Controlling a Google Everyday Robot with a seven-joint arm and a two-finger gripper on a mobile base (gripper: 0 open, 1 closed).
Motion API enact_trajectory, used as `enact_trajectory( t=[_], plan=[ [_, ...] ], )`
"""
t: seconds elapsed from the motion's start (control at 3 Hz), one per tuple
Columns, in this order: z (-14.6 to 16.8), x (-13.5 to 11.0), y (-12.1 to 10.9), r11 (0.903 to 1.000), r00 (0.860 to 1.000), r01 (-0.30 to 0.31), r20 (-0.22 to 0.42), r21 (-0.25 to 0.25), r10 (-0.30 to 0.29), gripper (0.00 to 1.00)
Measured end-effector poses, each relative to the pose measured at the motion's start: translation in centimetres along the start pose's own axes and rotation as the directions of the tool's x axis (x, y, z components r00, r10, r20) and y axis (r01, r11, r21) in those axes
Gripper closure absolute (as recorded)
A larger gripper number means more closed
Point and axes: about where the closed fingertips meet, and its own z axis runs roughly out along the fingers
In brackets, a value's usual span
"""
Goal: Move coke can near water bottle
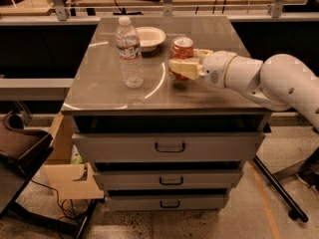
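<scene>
The coke can (181, 48) is red-orange with a silver top and is held upright just above the middle of the steel table top (214, 91). My gripper (183, 63) reaches in from the right and is shut on the can, one cream finger (183, 68) across its front. The water bottle (129, 53) is clear with a white cap and a label band. It stands upright to the left of the can, about a can's width and a half away.
A white bowl (148, 37) sits behind and between the bottle and the can. The table is a drawer cabinet (169, 148) with three drawers. A dark chair (20, 143) and a cardboard box (67, 173) stand at the lower left. A rail runs behind the table.
</scene>
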Motion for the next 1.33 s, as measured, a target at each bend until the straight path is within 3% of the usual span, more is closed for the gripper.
enact_trajectory(
  t=[0.67, 1.0, 1.33],
  plan=[
    [1.9, 0.9, 2.7, 0.9896, 1.0, 0.017, -0.016, -0.143, -0.02, 1.0],
    [3.1, 1.3, 3.6, 0.9767, 1.0, 0.019, -0.005, -0.214, -0.02, 1.0],
    [3.2, 1.3, 3.9, 0.9755, 1.0, 0.019, -0.006, -0.219, -0.021, 0.82]
  ],
)
